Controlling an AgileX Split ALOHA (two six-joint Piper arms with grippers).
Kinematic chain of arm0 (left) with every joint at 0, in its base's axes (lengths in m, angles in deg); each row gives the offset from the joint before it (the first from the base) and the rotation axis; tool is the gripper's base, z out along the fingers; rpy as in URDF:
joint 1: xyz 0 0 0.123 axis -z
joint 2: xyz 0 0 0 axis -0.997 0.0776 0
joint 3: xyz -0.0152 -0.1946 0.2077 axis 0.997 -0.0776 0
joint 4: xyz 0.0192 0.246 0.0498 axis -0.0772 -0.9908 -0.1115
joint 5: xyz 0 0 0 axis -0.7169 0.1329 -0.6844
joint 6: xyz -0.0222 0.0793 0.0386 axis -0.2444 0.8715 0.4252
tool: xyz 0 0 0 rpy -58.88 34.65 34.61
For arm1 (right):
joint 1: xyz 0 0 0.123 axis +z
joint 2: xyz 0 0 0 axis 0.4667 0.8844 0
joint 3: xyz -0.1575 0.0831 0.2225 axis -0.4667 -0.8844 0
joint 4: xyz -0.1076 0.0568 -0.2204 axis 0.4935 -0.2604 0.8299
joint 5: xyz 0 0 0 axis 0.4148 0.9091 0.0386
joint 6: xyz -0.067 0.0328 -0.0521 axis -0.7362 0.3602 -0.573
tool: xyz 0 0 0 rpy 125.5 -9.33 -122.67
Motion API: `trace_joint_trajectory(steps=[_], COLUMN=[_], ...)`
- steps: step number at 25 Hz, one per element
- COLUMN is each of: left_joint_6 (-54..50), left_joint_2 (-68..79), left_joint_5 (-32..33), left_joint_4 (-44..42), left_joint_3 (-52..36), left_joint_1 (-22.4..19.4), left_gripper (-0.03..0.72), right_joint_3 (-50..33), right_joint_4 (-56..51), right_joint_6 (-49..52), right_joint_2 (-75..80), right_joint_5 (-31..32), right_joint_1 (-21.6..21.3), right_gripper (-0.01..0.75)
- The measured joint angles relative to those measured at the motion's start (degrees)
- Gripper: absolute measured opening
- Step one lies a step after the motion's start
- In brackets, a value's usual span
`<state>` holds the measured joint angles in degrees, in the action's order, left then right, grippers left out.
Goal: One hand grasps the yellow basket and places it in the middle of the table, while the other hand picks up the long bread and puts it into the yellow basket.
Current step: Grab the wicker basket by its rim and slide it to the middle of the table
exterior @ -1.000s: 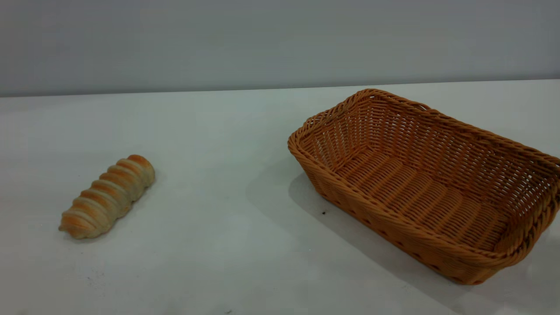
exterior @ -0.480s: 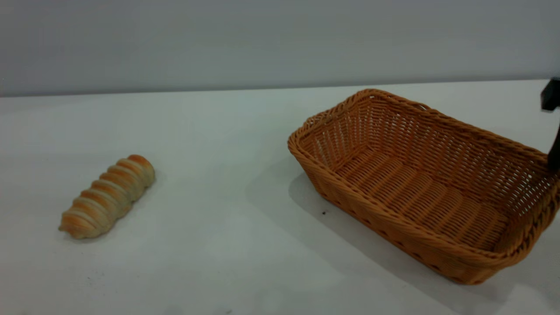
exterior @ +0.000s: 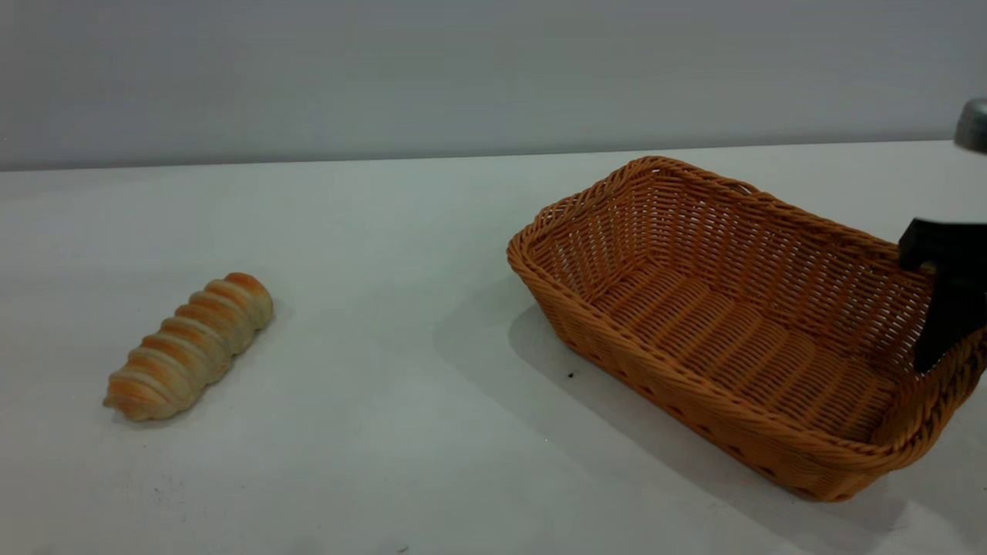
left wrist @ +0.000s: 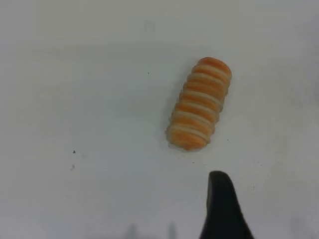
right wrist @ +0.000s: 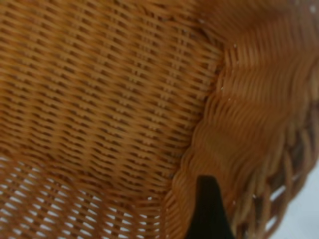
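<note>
- The table point(exterior: 401, 254) is a plain white-grey top.
- The yellow basket point(exterior: 740, 401) sits toward the table's right edge, open side up.
- The right gripper point(exterior: 944, 308) reaches in from the right edge, one black finger dipping inside the basket's right end wall; I cannot tell its grip.
- The long bread point(exterior: 190, 346) lies near the left edge.
- The left gripper point(left wrist: 225, 209) hovers above the bread; grip unclear.

The exterior view looks from the front, a bit above the table point(exterior: 401, 231), and sees the long bread point(exterior: 189, 346) and the yellow basket point(exterior: 740, 324). The left wrist view looks down on the bread point(left wrist: 199, 103) (from higher up). The right wrist view sits very near the basket's weave point(right wrist: 109, 99).
</note>
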<state>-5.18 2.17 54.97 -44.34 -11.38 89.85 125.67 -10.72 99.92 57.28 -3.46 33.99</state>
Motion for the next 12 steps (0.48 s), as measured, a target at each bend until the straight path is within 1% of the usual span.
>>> trace_joint_trajectory(steps=[5,7,9,10,12], left_joint_6=[0.0,0.0,0.06,0.06,0.06], left_joint_2=[0.0,0.0,0.0,0.0,0.0], left_joint_5=[0.0,0.0,0.0,0.0,0.0], left_joint_4=[0.0,0.0,0.0,0.0,0.0], left_joint_3=[0.0,0.0,0.0,0.0,0.0], left_joint_1=[0.0,0.0,0.0,0.0,0.0], left_gripper=[0.525,0.525,0.525,0.525,0.525], right_joint_3=[0.19,0.4,0.4,0.4,0.46], right_joint_4=[-3.84,-5.64,-7.24,-7.92,-8.77], right_joint_6=[-3.43,-5.36,-7.36,-8.39,-10.15], right_joint_2=[4.25,5.91,7.49,8.0,8.42], right_joint_5=[-2.7,-3.67,-4.45,-4.71,-5.64], right_joint_1=[0.0,0.0,0.0,0.0,0.0], right_gripper=[0.553,0.533,0.484,0.44,0.317])
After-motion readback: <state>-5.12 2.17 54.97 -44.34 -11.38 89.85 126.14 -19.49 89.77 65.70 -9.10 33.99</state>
